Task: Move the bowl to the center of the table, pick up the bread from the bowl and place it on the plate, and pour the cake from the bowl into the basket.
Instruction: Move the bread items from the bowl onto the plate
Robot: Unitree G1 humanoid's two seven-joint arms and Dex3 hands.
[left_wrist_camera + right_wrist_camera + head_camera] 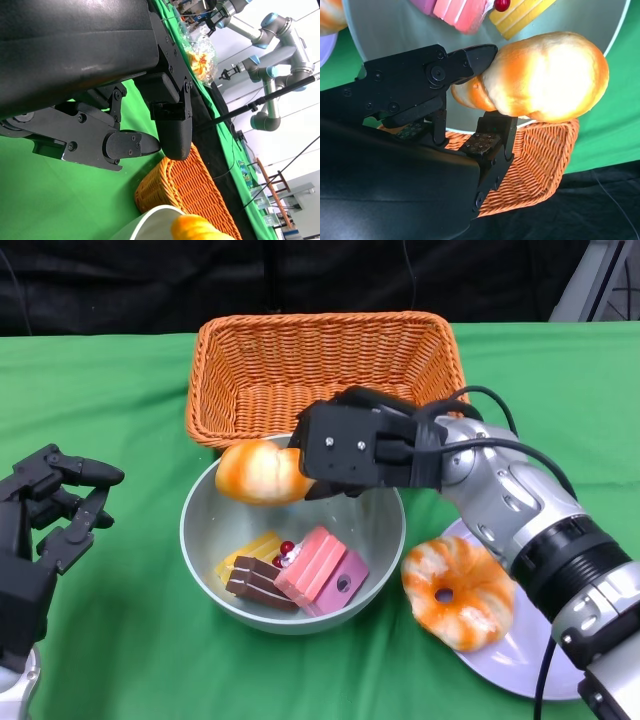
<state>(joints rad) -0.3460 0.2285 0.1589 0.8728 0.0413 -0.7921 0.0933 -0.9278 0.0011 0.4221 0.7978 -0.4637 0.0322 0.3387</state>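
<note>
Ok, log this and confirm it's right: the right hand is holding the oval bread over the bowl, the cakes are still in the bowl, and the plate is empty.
Not quite: the plate is not empty. The head view shows a ring-shaped bread already lying on it. The rest stands: the right hand holds the oval bread over the bowl, and the cakes are still inside.
</note>
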